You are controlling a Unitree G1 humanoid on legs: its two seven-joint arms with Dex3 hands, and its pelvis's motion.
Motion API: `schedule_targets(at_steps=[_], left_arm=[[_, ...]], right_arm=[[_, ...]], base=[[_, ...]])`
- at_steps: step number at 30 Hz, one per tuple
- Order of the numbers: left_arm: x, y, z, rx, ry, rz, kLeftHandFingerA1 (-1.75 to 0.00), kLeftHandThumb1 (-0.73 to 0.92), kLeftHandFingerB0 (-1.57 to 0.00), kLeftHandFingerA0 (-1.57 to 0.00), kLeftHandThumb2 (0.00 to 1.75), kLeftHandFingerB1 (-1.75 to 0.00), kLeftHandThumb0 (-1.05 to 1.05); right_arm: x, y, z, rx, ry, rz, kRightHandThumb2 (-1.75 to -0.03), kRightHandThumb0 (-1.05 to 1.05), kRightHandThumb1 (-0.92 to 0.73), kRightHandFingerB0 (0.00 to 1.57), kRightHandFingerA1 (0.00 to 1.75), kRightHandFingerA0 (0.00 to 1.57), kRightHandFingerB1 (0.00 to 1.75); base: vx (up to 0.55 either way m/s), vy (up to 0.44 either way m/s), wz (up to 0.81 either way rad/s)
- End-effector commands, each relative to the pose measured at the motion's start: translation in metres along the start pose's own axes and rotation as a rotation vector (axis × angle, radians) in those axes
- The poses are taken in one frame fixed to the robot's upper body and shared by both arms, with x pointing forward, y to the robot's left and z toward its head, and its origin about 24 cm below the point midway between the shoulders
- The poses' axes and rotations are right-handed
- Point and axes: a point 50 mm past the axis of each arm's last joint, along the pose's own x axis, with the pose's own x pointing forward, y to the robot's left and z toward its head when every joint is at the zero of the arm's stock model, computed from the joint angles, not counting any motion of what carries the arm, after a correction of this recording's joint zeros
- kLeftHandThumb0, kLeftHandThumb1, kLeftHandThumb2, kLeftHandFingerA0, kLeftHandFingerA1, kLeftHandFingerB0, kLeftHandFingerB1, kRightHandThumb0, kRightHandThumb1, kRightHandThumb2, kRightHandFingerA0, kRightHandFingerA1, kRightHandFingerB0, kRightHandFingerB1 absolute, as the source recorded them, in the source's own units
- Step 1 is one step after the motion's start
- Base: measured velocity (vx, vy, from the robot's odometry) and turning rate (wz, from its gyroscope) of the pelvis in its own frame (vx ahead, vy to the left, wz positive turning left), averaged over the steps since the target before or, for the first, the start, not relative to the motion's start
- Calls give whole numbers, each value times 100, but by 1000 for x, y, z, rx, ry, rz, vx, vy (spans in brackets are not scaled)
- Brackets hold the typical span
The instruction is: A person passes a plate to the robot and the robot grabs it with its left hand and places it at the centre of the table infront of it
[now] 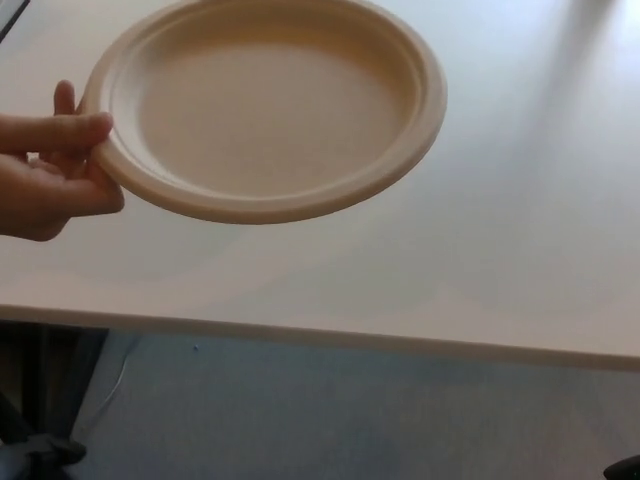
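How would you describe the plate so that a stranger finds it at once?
Look above the pale table, towards its left half. There a person's hand pinches the left rim of a round beige plate. It is the only dish, empty, with a raised rim.

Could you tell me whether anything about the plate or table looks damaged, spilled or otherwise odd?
Nothing stands out. The plate looks whole and empty, held by its left rim in a person's hand above the table. Parts of both robot hands are in view at the bottom corners.

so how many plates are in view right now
1. A round, cream-coloured plate with a raised rim is held above the white table at upper left, pinched at its left edge by a person's hand. Nothing suggests another hidden.
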Motion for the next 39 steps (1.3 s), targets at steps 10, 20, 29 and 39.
schedule_targets(at_steps=[10,20,29,39], left_arm=[[-35,-24,34,160,-474,23,-43,48,-16,-26,78,-38,-70],[-142,-43,115,288,-1130,253,-47,52,-26,-40,81,-42,-70],[-201,-31,144,228,-1428,480,-44,58,-47,-56,58,-35,-54],[-240,-24,159,187,-1587,547,-51,47,-41,-49,80,-46,-63]], right_arm=[[-3,-1,-6,-47,-18,33,-62,-65,-73,44,62,50,48],[-5,3,-12,-60,1,50,-62,-65,-72,44,61,47,49],[-6,10,-18,-86,26,75,-62,-64,-71,43,62,51,48],[-7,12,-23,-70,44,85,-61,-63,-70,45,58,48,47]], base=[[8,0,0],[0,0,0],[0,0,0],[0,0,0]])
